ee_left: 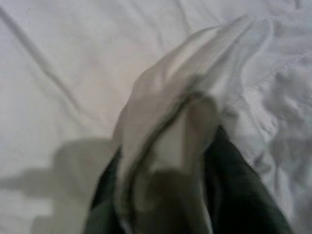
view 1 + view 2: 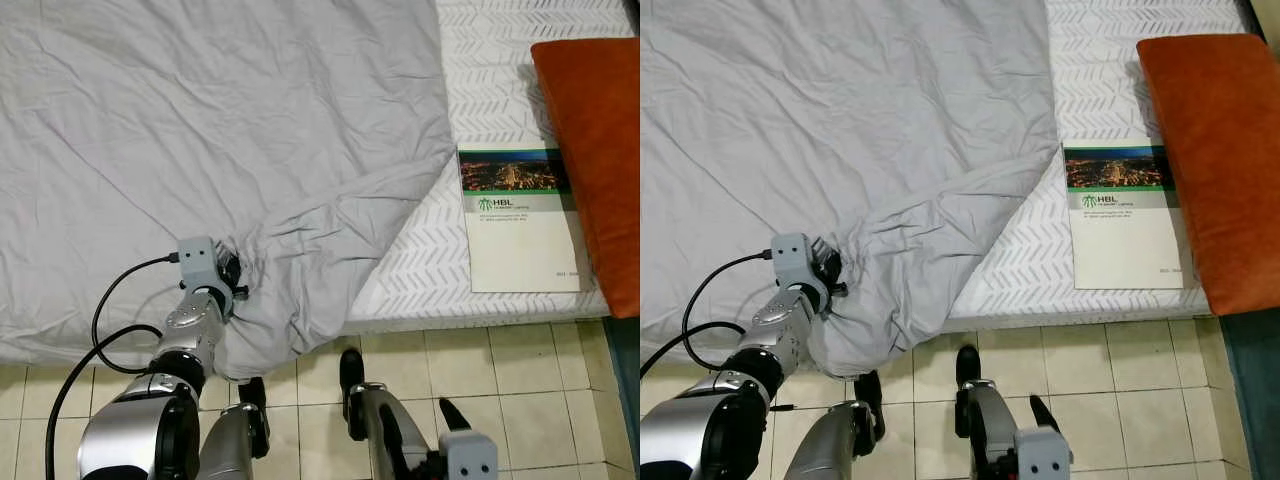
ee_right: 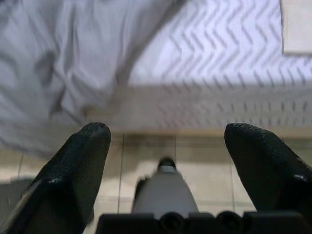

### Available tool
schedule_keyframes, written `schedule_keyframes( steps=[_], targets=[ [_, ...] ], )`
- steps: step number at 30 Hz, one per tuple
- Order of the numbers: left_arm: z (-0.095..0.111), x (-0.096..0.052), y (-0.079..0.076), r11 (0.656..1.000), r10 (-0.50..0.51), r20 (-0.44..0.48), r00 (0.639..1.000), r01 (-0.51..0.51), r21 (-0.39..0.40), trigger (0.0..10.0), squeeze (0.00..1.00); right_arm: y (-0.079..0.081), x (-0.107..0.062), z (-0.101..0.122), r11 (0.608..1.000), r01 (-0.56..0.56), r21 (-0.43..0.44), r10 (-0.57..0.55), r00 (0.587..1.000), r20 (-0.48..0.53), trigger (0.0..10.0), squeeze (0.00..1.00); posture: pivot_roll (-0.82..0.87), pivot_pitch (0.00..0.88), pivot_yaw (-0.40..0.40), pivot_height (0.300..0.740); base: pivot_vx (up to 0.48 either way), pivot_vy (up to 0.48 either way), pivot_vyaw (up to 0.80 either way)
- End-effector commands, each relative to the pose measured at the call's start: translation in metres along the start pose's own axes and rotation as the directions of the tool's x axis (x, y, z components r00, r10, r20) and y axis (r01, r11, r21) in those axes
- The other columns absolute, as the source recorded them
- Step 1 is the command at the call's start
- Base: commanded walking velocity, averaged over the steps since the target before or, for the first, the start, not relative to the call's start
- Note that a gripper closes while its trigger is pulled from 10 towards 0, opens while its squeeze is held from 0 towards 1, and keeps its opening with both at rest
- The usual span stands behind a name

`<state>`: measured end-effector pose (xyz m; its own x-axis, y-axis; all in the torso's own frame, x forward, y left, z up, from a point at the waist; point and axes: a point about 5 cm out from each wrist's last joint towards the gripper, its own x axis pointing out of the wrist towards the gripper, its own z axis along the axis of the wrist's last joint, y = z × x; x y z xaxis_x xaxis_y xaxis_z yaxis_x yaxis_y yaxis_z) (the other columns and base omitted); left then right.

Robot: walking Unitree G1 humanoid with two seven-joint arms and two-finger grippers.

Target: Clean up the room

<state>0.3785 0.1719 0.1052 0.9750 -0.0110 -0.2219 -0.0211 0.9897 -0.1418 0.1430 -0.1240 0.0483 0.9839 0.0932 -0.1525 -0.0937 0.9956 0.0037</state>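
"HBL" on the booklet (image 2: 520, 222) cover

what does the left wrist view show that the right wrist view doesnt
Left wrist view alone: the left pincer shut on a bunched fold of the grey bedsheet, the cloth pinched between its dark fingers.

Right wrist view alone: the right pincer open and holding nothing, above the tiled floor, with the chevron-patterned mattress and a corner of the booklet beyond.

Both: the grey bedsheet, draped over the bed's edge.
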Motion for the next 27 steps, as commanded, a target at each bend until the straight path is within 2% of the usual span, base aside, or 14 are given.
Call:
schedule_keyframes(
  steps=[1,5,7,9,11,12,13,14,15,16,20,21,24,27],
  targets=[
    [-0.036,-0.009,-0.011,0.990,-0.086,-0.110,0.990,0.098,0.104,0.0,0.00,-0.011,-0.019,-0.017,0.999,0.031,0.008,-0.030,0.993,-0.116,10.0,0.00,-0.33,0.667,-0.008,0.740,0.000,0.000,0.00],
    [-0.056,-0.016,-0.023,0.966,-0.151,-0.175,0.973,0.183,0.182,0.0,0.00,-0.030,-0.019,-0.023,0.998,0.068,-0.012,-0.069,0.989,-0.131,10.0,0.00,-0.34,0.567,0.018,0.740,0.000,0.000,0.00],
    [-0.059,-0.017,-0.027,0.961,-0.170,-0.186,0.968,0.205,0.189,0.0,0.00,-0.033,-0.019,-0.019,0.997,0.076,-0.018,-0.078,0.990,-0.122,10.0,0.00,-0.34,0.556,0.021,0.740,0.000,0.000,0.00],
    [-0.064,-0.019,-0.038,0.937,-0.205,-0.199,0.958,0.251,0.243,0.0,0.00,-0.037,-0.018,-0.014,0.996,0.084,-0.025,-0.087,0.991,-0.106,10.0,0.00,-0.34,0.530,0.036,0.740,0.000,0.000,0.00],
    [-0.068,-0.021,-0.048,0.921,-0.239,-0.212,0.947,0.291,0.261,0.0,0.00,-0.041,-0.012,-0.013,0.996,0.084,-0.023,-0.086,0.991,-0.100,10.0,0.00,-0.35,0.467,0.055,0.740,0.000,0.000,0.00],
    [-0.071,-0.022,-0.052,0.917,-0.252,-0.218,0.943,0.304,0.258,0.0,0.00,-0.042,-0.009,-0.013,0.996,0.084,-0.020,-0.086,0.991,-0.098,10.0,0.00,-0.35,0.467,0.055,0.740,0.000,0.000,0.00],
    [-0.073,-0.023,-0.060,0.899,-0.281,-0.228,0.932,0.339,0.277,0.0,0.00,-0.044,-0.005,-0.013,0.997,0.080,-0.018,-0.081,0.992,-0.095,10.0,0.00,-0.34,0.437,0.063,0.740,0.000,0.000,0.00],
    [-0.075,-0.025,-0.071,0.881,-0.320,-0.236,0.917,0.380,0.283,1.6,0.00,-0.046,-0.002,-0.011,0.997,0.080,-0.019,-0.081,0.993,-0.088,10.0,0.00,-0.34,0.423,0.061,0.740,0.000,0.000,0.00],
    [-0.077,-0.026,-0.078,0.868,-0.345,-0.242,0.907,0.407,0.286,1.6,0.00,-0.048,0.000,-0.011,0.997,0.080,-0.020,-0.081,0.993,-0.085,10.0,0.00,-0.34,0.414,0.061,0.740,0.000,0.000,0.00],
    [-0.077,-0.027,-0.086,0.852,-0.367,-0.243,0.898,0.429,0.301,10.0,0.00,-0.051,0.003,-0.010,0.996,0.084,-0.022,-0.085,0.993,-0.079,10.0,0.00,-0.34,0.397,0.058,0.740,0.000,0.000,0.00],
    [-0.076,-0.030,-0.114,0.803,-0.430,-0.239,0.871,0.490,0.341,10.0,0.00,-0.059,0.010,-0.005,0.995,0.094,-0.030,-0.096,0.994,-0.061,10.0,0.00,-0.34,0.348,0.060,0.740,0.000,0.000,0.00],
    [-0.076,-0.030,-0.114,0.803,-0.430,-0.239,0.871,0.490,0.341,10.0,0.00,-0.059,0.010,-0.005,0.995,0.094,-0.030,-0.096,0.994,-0.061,10.0,0.00,-0.34,0.348,0.060,0.740,0.000,0.000,0.00],
    [-0.070,-0.030,-0.130,0.778,-0.462,-0.227,0.857,0.515,0.361,10.0,0.00,-0.067,0.010,0.001,0.994,0.099,-0.055,-0.101,0.994,-0.039,10.0,0.00,-0.37,0.307,0.068,0.740,0.000,-0.480,0.00],
    [-0.070,-0.031,-0.136,0.768,-0.478,-0.228,0.848,0.530,0.359,10.0,0.00,-0.071,0.012,0.001,0.992,0.108,-0.064,-0.110,0.993,-0.038,10.0,0.00,-0.37,0.302,0.075,0.740,0.000,-0.480,0.00]
  ],
)
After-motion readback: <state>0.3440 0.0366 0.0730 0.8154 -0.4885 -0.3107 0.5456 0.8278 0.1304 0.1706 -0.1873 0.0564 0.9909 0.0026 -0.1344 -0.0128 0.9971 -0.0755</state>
